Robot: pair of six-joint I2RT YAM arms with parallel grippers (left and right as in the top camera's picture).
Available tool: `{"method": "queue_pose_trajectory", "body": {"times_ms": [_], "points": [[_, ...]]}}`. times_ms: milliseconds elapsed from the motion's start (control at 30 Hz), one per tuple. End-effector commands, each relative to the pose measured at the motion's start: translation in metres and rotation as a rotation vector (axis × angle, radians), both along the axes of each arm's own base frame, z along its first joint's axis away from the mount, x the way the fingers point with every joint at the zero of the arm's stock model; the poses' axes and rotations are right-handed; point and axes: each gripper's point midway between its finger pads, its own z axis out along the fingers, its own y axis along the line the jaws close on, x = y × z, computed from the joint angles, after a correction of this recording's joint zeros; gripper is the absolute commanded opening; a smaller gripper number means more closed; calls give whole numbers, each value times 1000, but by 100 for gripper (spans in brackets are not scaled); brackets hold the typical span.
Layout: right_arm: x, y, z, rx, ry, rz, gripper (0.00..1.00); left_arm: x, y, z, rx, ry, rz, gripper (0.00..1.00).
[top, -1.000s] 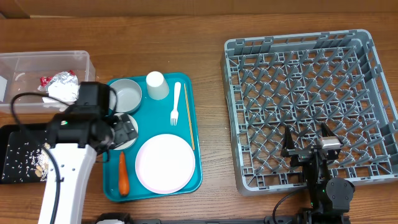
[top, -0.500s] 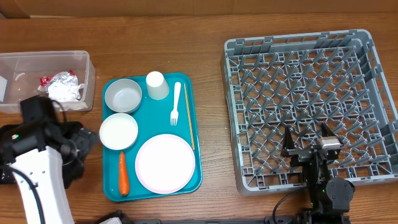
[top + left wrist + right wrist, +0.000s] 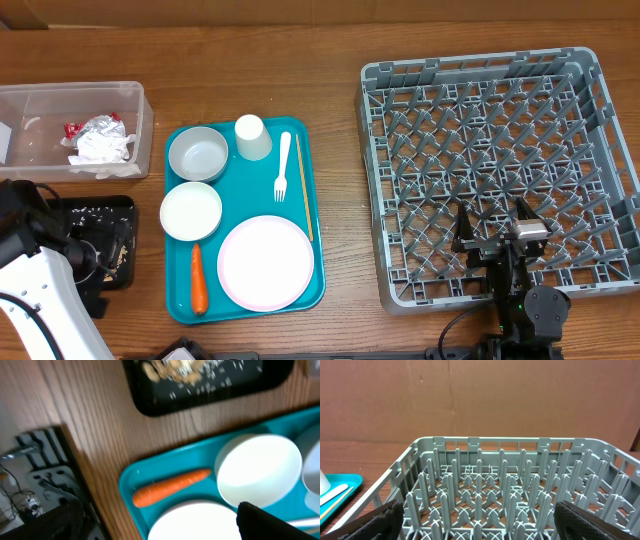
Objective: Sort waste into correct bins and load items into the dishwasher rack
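On the teal tray (image 3: 240, 190) sit a grey-white bowl (image 3: 198, 153), a white bowl (image 3: 191, 211), a cup (image 3: 252, 136), a plastic fork (image 3: 283, 165) and a pale plate (image 3: 265, 262). The clear tub (image 3: 70, 90) holds the crumpled napkin (image 3: 100, 145) and the foil wrapper (image 3: 75, 129). Crumbs lie in the black tray (image 3: 92, 202). My left gripper (image 3: 155, 530) is open and empty above the table by the black tray, with the white bowl (image 3: 257, 470) and plate (image 3: 200, 520) to its right. My right gripper (image 3: 495, 224) stands open over the grey rack (image 3: 480, 75), near its front.
An orange carrot (image 3: 198, 280) lies at the teal tray's front left, beside the plate. A thin wooden stick (image 3: 306, 200) lies along its right side. My left arm (image 3: 40, 280) covers the lower left corner. The rack's pegs (image 3: 480, 485) fill the right wrist view.
My left arm has swung left, away from the white bowl on the teal tray, to the table's lower left by the black tray. The bowl now shows uncovered. The right arm has not moved.
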Motion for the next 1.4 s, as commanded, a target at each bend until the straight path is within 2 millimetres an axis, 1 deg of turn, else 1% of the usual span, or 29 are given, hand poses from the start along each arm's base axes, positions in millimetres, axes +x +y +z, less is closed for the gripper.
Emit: {"method": "queue_pose_trajectory", "body": {"times_ms": [0, 67, 100, 133, 200, 267, 367, 467, 600, 700, 733, 800, 900, 1000, 1033, 1100, 1233, 1300, 1367], "points": [[0, 0, -2, -1, -4, 0, 100, 30, -33, 15, -142, -205, -218, 100], [0, 0, -2, -1, -3, 0, 100, 55, -51, 27, -174, -366, -445, 100], [0, 0, -2, -1, -3, 0, 100, 63, -59, 32, -179, -420, -528, 100], [0, 0, -2, -1, -3, 0, 100, 68, -67, 34, -180, -449, -595, 100], [0, 0, -2, -1, -3, 0, 100, 71, -72, 33, -157, -434, -648, 100], [0, 0, -2, -1, -3, 0, 100, 74, -75, 29, -115, -397, -684, 100], [0, 0, -2, -1, -3, 0, 100, 75, -73, 23, -45, -326, -679, 100], [0, 0, -2, -1, -3, 0, 100, 84, -77, 23, 12, -316, -726, 100], [0, 0, -2, -1, -3, 0, 100, 107, -92, 31, 69, -392, -811, 100], [0, 0, -2, -1, -3, 0, 100, 133, -101, 41, 153, -470, -884, 100], [0, 0, -2, -1, -3, 0, 100, 141, -101, 44, 194, -487, -895, 100], [0, 0, -2, -1, -3, 0, 100, 160, -94, 50, 308, -503, -898, 100], [0, 0, -2, -1, -3, 0, 100, 180, -90, 51, 391, -513, -900, 100], [0, 0, -2, -1, -3, 0, 100, 202, -95, 41, 394, -529, -915, 100], [0, 0, -2, -1, -3, 0, 100, 212, -98, 32, 392, -526, -938, 100], [0, 0, -2, -1, -3, 0, 100, 222, -106, 16, 376, -512, -1012, 100], [0, 0, -2, -1, -3, 0, 100, 231, -121, -22, 333, -448, -1167, 100], [0, 0, -2, -1, -3, 0, 100, 234, -124, -33, 330, -427, -1214, 100], [0, 0, -2, -1, -3, 0, 100, 237, -128, -38, 339, -424, -1260, 100]]}}
